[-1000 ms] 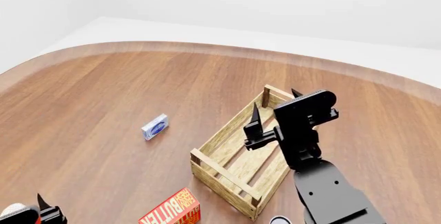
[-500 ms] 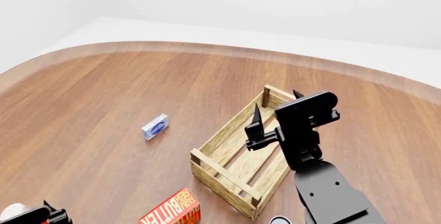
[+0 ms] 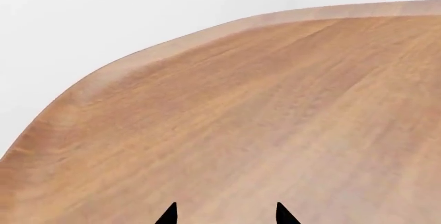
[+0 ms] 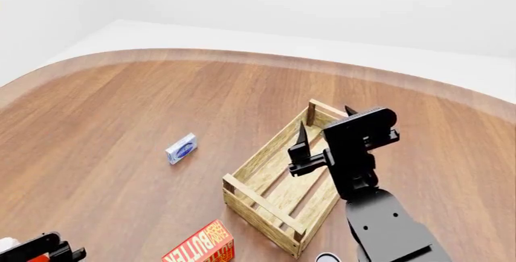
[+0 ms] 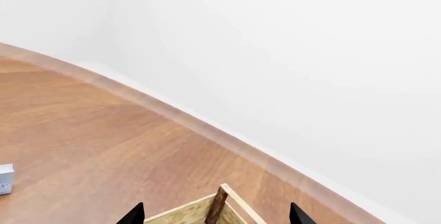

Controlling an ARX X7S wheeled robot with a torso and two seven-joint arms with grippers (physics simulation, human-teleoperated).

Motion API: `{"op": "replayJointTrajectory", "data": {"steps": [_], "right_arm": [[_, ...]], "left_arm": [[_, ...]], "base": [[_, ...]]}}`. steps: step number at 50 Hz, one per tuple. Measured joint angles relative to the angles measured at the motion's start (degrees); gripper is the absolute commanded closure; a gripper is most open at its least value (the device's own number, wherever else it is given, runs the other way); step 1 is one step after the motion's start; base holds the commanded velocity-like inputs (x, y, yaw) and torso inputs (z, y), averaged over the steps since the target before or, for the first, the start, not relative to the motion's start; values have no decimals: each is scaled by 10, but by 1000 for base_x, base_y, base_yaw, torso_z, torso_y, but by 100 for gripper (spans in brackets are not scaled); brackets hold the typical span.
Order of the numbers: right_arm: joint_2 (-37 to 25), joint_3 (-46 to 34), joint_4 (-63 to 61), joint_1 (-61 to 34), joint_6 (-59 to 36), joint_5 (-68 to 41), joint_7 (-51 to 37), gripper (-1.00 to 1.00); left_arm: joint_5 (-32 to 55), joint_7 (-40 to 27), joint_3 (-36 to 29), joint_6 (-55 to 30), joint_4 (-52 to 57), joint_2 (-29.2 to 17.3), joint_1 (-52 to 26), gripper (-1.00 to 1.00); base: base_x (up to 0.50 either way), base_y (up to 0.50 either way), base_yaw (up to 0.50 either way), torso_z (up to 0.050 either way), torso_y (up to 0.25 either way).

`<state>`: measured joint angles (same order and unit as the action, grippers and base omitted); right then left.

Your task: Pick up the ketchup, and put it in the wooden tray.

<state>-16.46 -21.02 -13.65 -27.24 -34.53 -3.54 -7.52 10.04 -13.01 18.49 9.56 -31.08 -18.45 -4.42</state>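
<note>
The wooden tray (image 4: 278, 185), a pale slatted crate, stands right of the table's middle. My right gripper (image 4: 324, 121) hovers open over its far end, nothing between the fingers. The right wrist view shows the gripper (image 5: 216, 216) with its tips wide apart either side of a corner post of the tray (image 5: 218, 206). My left gripper (image 4: 55, 251) sits low at the head view's bottom left corner. In its wrist view the left gripper (image 3: 226, 214) is open over bare wood. A scrap of white and red beside it is too cut off to identify. The ketchup is not clearly in view.
A red-orange butter box (image 4: 203, 245) lies near the front edge, left of the tray. A small blue-and-white box (image 4: 181, 148) lies mid-table and also shows as the box (image 5: 5, 178) in the right wrist view. A white round object (image 4: 327, 258) peeks out by the right arm. The table's curved edge (image 4: 241, 54) runs along the back.
My left gripper has sunk lower at the head view's bottom left, its finger tips still just in sight. The right gripper has barely drifted rightward and down.
</note>
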Motion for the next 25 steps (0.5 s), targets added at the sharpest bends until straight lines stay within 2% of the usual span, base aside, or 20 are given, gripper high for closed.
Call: {"op": "replayJointTrajectory", "data": {"steps": [14, 25], "right_arm": [[-4, 12, -16, 0, -7, -8, -5, -100], [-11, 34, -44, 1, -24, -17, -13, -100]], "left_arm": [[20, -7, -9, -69, 114, -12, 7, 100], [10, 10, -70, -150, 191, -28, -64, 100]], "base": [[0, 0, 0, 0, 0], [0, 0, 0, 0, 0]]}}
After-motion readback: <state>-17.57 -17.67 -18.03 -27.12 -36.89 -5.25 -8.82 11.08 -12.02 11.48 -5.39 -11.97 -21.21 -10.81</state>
